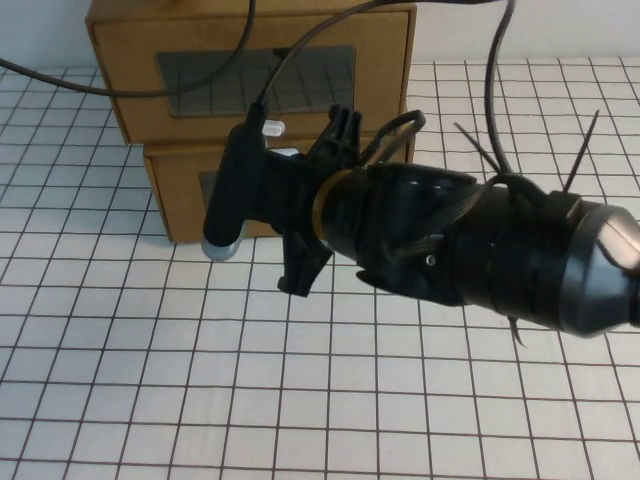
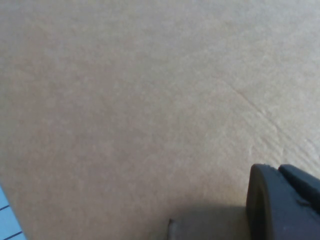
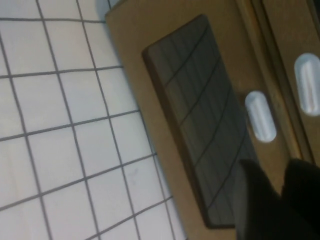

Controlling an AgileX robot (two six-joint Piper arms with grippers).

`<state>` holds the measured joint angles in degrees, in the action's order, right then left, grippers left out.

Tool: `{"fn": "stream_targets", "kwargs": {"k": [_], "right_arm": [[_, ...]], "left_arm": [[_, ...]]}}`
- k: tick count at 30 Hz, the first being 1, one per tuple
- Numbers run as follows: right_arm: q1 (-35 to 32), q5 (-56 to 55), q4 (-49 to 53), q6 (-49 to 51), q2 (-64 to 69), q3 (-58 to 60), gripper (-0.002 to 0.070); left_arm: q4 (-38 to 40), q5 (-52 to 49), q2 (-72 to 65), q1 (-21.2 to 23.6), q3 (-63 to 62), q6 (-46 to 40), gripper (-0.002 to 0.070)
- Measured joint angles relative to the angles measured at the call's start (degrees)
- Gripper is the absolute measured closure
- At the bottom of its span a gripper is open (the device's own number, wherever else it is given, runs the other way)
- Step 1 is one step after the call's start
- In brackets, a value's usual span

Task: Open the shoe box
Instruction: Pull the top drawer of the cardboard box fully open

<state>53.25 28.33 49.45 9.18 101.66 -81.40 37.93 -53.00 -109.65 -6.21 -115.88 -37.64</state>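
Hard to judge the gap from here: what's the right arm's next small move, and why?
Probably ease the right gripper toward the white tab on the lower box; it hovers just short of it. Left gripper sits close against cardboard.

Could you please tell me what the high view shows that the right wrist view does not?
Only high: the right arm and the upper box's window. Only right wrist: the lower box's window unobstructed, with the right end effector near a white tab. Both: stacked shoe boxes, gridded table. The left end effector, against cardboard, appears in neither.
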Motion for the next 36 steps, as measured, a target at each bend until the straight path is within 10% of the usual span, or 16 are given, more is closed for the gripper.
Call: {"fn": "stream_targets", "kwargs": {"k": [7,36], "right_arm": [[0.0,-3.2,9.0,4.0,4.8,-4.5,0.0391],[-3.7,-2.3,22.3,8.7,15.5,-13.3,0.0421]], "left_arm": [[0.0,-0.1,0.0,0.0,-0.1,0.0,0.0677],[0.0,-0.2,0.0,0.0,-0.1,0.0,0.0677]]}}
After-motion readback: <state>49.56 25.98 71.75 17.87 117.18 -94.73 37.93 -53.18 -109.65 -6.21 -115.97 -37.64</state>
